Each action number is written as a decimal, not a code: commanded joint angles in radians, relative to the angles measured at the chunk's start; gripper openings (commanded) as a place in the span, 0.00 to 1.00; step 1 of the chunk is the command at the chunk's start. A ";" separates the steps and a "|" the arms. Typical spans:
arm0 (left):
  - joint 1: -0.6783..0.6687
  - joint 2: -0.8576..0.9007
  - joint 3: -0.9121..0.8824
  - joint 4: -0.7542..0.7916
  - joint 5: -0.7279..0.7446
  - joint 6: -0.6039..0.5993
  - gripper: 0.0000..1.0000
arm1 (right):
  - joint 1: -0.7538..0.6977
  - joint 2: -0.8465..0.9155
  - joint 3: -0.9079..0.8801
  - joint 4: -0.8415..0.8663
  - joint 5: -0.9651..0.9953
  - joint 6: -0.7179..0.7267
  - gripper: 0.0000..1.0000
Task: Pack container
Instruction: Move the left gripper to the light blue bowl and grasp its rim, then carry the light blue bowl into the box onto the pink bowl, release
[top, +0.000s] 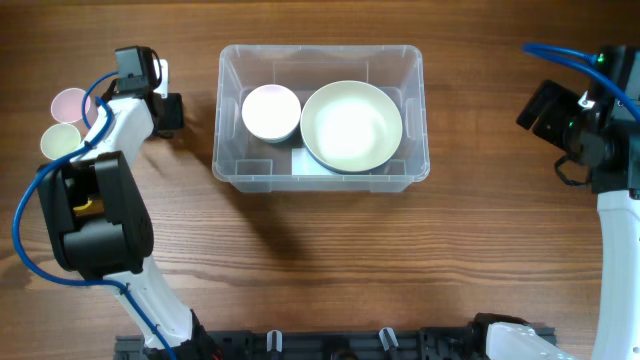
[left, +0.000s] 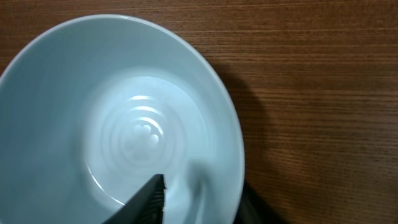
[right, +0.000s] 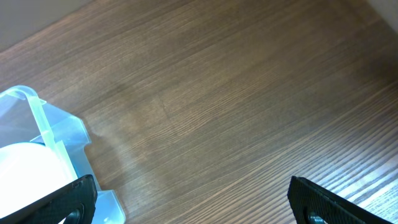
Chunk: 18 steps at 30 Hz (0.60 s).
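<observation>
Two bowls sit inside the container (top: 318, 181), which lies upper centre of the overhead frame on the wooden table (top: 320, 270), long side across. A small white bowl (top: 270, 112) is at its left end and a large pale bowl (top: 351, 125) fills its right end, the two just beside each other. Left gripper (left: 205, 200): in the overhead view its wrist is at upper left, near the container's left short wall but apart from it, so the container lies to the right of this claw in frame. Left wrist view: jaws partly apart, astride the rim of a pale blue bowl (left: 118, 112), with one dark finger (left: 149, 199) over the inside and the other a dark shape outside the rim at lower right. Contact with the wall is not resolvable, so I cannot tell whether the bowl is gripped. This bowl stands open side up on the table; it is not identifiable in the overhead view. Left arm (top: 95, 215) rises from the lower edge, bulky elbow at left centre, forearm running up to the wrist. A pink cup (top: 68, 103) and a pale yellow cup (top: 58, 140) stand just left of the forearm, beside each other. Right gripper (right: 189, 190): jaws spread wide, nothing between them. The container is well to its left in the overhead frame; in the right wrist view one clear corner shows at lower left, just beside one finger. Right arm (top: 620, 215) runs up the right edge, wrist at upper right.
</observation>
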 joint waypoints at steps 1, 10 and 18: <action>0.003 0.011 0.008 -0.002 0.014 0.009 0.28 | -0.003 0.009 0.019 0.003 0.017 0.011 0.99; 0.003 0.011 0.008 -0.004 0.014 0.008 0.04 | -0.003 0.009 0.019 0.003 0.017 0.011 1.00; -0.004 -0.002 0.008 -0.008 0.014 0.008 0.04 | -0.003 0.009 0.019 0.003 0.017 0.012 1.00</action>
